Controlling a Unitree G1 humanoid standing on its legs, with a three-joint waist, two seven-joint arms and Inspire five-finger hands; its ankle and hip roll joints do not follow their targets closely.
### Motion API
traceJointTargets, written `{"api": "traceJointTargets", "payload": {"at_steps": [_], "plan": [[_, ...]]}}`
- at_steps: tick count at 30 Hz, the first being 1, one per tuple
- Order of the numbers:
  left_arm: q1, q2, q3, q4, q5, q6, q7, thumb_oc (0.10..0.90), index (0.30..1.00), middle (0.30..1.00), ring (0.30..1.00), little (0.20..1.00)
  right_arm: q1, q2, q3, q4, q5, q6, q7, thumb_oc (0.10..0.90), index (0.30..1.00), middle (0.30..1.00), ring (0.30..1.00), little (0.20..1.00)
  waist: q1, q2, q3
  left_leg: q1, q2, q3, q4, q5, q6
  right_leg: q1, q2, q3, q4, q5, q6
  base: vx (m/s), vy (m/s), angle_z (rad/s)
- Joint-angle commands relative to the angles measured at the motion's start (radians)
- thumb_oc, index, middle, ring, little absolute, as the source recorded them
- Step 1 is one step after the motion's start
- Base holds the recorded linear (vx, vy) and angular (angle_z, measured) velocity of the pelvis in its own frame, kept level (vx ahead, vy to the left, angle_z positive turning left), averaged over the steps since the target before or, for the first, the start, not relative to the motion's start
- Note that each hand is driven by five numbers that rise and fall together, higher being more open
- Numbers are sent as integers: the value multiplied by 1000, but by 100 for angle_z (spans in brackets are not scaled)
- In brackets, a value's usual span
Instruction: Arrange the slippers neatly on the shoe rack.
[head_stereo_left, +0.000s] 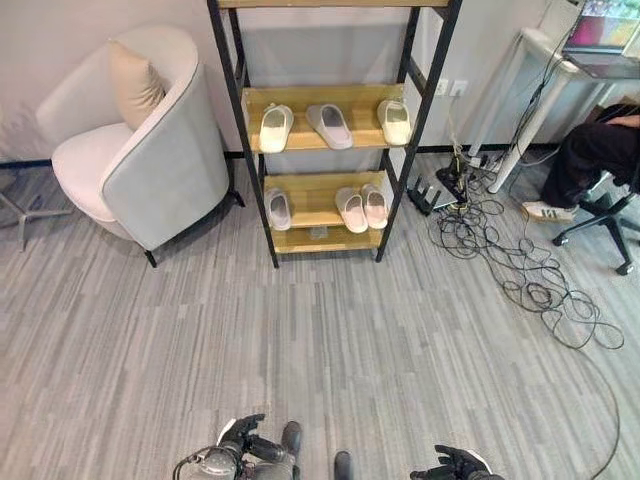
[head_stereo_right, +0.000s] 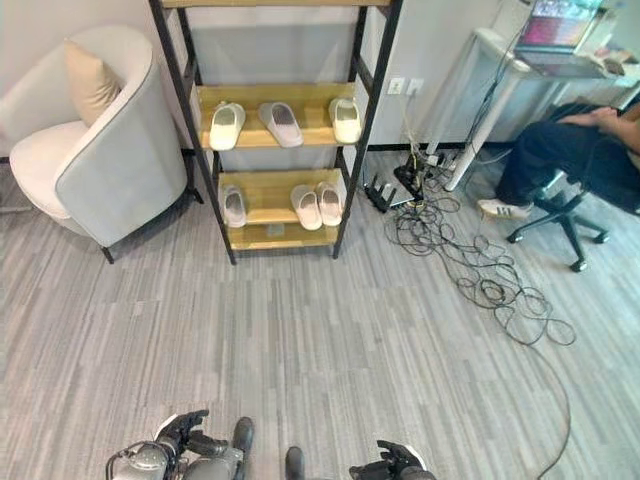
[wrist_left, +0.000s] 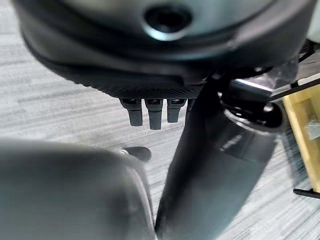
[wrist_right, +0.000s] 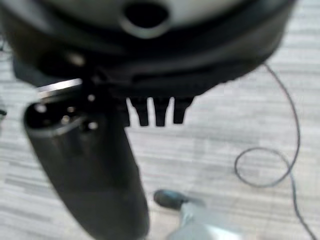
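Slippers sat on the rack (head_stereo_left: 250, 150) at 12 o'clock in the left eye view, well away from the robot across open floor (head_stereo_left: 330, 330). Upper shelf (head_stereo_left: 325, 98) held three: cream slipper (head_stereo_left: 275, 127) at its 9 o'clock end, grey slipper (head_stereo_left: 329, 125) in the middle lying skewed, another cream one (head_stereo_left: 396, 122) at 3 o'clock. Lower shelf (head_stereo_left: 318, 184) held a single slipper (head_stereo_left: 278, 209) at 9 o'clock and a pair (head_stereo_left: 362, 208) touching side by side toward 3 o'clock. Armchair (head_stereo_left: 140, 150) stood at 10 o'clock; a seated person (head_stereo_left: 600, 150) and loose cables (head_stereo_left: 520, 270) at 2 o'clock. Left hand (head_stereo_left: 240, 440) showed at 7 o'clock, right hand (head_stereo_left: 455, 463) at 5 o'clock, both low and holding nothing.

Right eye view: same layout, rack (head_stereo_right: 195, 150) at 11 o'clock.

Left wrist view: left hand (wrist_left: 155, 112) with fingers hanging straight and relaxed, empty, floor beyond.

Right wrist view: right hand (wrist_right: 155, 112) with fingers likewise straight and loose, empty.

Judgement: all slippers were already on the rack, but the skewed grey one and the lone lower one looked unpaired, so the step in hand was the approach. Next move called for walking up to the rack, keeping clear of the cables, then reaching for the grey slipper to straighten it.
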Motion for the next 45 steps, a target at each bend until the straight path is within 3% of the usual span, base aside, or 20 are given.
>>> {"api": "traceJointTargets", "payload": {"at_steps": [1, 4, 6, 8, 10, 12, 14, 16, 18, 21, 22, 23, 24, 25, 26, 29, 30, 36, 39, 45], "plan": [[-25, 16, -9, -50, 22, -37, 2, 800, 900, 900, 900, 900, -8, -17, 11, -39, -12, -28, -5, 800, 900, 900, 900, 900, 34, -37, -54, 29, -44, 10, 14, -17, 58, 3, -27, 173, 146, 48, 129, 181, 137, -51], [-30, 14, -13, -45, 29, -38, 0, 800, 900, 900, 900, 900, -31, -11, 23, -37, -18, -29, -3, 800, 900, 900, 900, 900, 53, -34, -56, 67, -45, 15, 0, -21, 75, -21, -49, 164, 245, 89, 161, 147, 130, -37], [-39, 16, -17, -45, 28, -35, -1, 800, 900, 900, 900, 900, -55, -5, 35, -47, -17, -31, -1, 800, 900, 900, 900, 900, 51, -16, -45, 117, -28, 1, -19, -23, 98, -116, -36, 151, 446, 186, 183, 189, 154, -29], [-49, 16, -21, -34, 33, -33, 1, 800, 900, 900, 900, 900, -53, 3, 38, -57, -19, -34, 0, 800, 900, 900, 900, 900, 43, -1, -42, 150, -16, -16, -34, -17, 103, -159, -34, 115, 515, 198, 183, 213, 103, -6], [-47, 16, -19, -39, 31, -32, 1, 800, 900, 900, 900, 900, -44, 4, 38, -60, -20, -37, -1, 800, 900, 900, 900, 900, 30, 3, -49, 192, -13, -38, -60, -11, 104, -198, -30, 89, 487, 176, 172, 318, 23, 16], [-47, 15, -23, -51, 30, -33, -2, 800, 900, 900, 900, 900, -39, -1, 45, -64, -20, -36, -1, 800, 900, 900, 900, 900, -2, -1, -49, 267, -13, -76, -104, -24, 104, -253, 8, 86, 364, 118, 160, 432, -61, 13], [-45, 16, -28, -46, 26, -36, -3, 800, 900, 900, 900, 900, -28, -4, 51, -77, -21, -33, 5, 800, 900, 900, 900, 900, -30, -9, -42, 342, -16, -117, -135, -52, 106, -282, 37, 90, 235, 126, 162, 387, -103, 11], [-44, 13, -36, -33, 22, -38, -6, 800, 900, 900, 900, 900, -18, -2, 53, -84, -25, -29, 13, 800, 900, 900, 900, 900, -45, -12, -42, 383, -5, -140, -148, -61, 98, -308, 46, 94, 218, 148, 175, 303, -116, 60], [-41, 8, -52, -15, 29, -43, -8, 800, 900, 900, 900, 900, -1, -6, 55, -81, -26, -28, 15, 800, 900, 900, 900, 900, -55, -17, -56, 398, 7, -156, -138, -51, 86, -266, 47, 130, 200, 154, 161, 250, -153, 82], [-38, 8, -61, -5, 32, -45, -10, 800, 900, 900, 900, 900, 12, -8, 56, -76, -28, -32, 15, 800, 900, 900, 900, 900, -59, -17, -73, 392, 30, -164, -103, -14, 57, -242, 63, 143, 207, 148, 146, 184, -173, 58], [-40, 13, -75, -10, 30, -47, -11, 800, 900, 900, 900, 900, 18, -12, 55, -78, -23, -35, 9, 800, 900, 900, 900, 900, -68, -30, -75, 343, 42, -139, 32, 48, 21, -213, 59, 138, 205, 146, 133, 161, -213, 28], [-43, 15, -84, -21, 26, -48, -15, 800, 900, 900, 900, 900, 18, -16, 47, -83, -13, -38, 4, 800, 900, 900, 900, 900, -68, -47, -68, 287, 41, -114, 121, 67, 22, -193, 48, 143, 200, 144, 123, 193, -289, 29], [-48, 16, -91, -27, 25, -47, -13, 800, 900, 900, 900, 900, 13, -19, 44, -84, -4, -40, -1, 800, 900, 900, 900, 900, -68, -64, -59, 229, 29, -98, 230, 75, 25, -178, 39, 150, 196, 146, 115, 79, -139, 13], [-49, 16, -91, -27, 25, -47, -13, 800, 900, 900, 900, 900, 12, -19, 43, -84, -4, -40, -1, 800, 900, 900, 900, 900, -68, -62, -60, 224, 29, -99, 237, 72, 25, -180, 40, 149, 197, 146, 115, 105, -196, 27], [-64, 19, -108, -29, 29, -47, -5, 800, 900, 900, 900, 900, 3, -24, 42, -82, 10, -39, -9, 800, 900, 900, 900, 900, -68, -89, -45, 139, 35, -41, 343, 58, 43, -155, 24, 151, 195, 140, 99, 127, -165, 29], [-69, 18, -113, -41, 28, -49, -7, 800, 900, 900, 900, 900, 1, -29, 40, -72, 21, -39, -8, 800, 900, 900, 900, 900, -52, -99, -38, 74, 20, 10, 334, -7, 68, -124, 15, 153, 190, 127, 93, 171, -92, 26], [-66, 15, -106, -47, 27, -49, -9, 800, 900, 900, 900, 900, 5, -29, 35, -64, 26, -41, -6, 800, 900, 900, 900, 900, -41, -97, -42, 47, 6, 49, 232, -38, 70, -94, 13, 150, 174, 119, 99, 233, -12, -1], [-41, 11, -87, -69, 25, -42, -15, 800, 900, 900, 900, 900, 19, -23, 13, -63, 27, -32, 3, 800, 900, 900, 900, 900, -5, -64, -47, 5, -17, 103, -22, -6, 56, 12, 37, 189, 125, 81, 111, 230, 37, -9], [-36, 13, -86, -55, 23, -42, -14, 800, 900, 900, 900, 900, 23, -17, 22, -65, 18, -31, 10, 800, 900, 900, 900, 900, -5, -60, -59, 36, -23, 89, -35, -4, 60, 17, 27, 196, 140, 73, 125, 192, 85, -36], [-36, 8, -67, -59, 20, -41, -17, 800, 900, 900, 900, 900, -10, -7, 46, -64, 5, -37, 14, 800, 900, 900, 900, 900, 24, -66, -70, 94, -28, 97, -52, -12, 77, 2, -19, 200, 207, 125, 169, 148, 98, -46]]}}
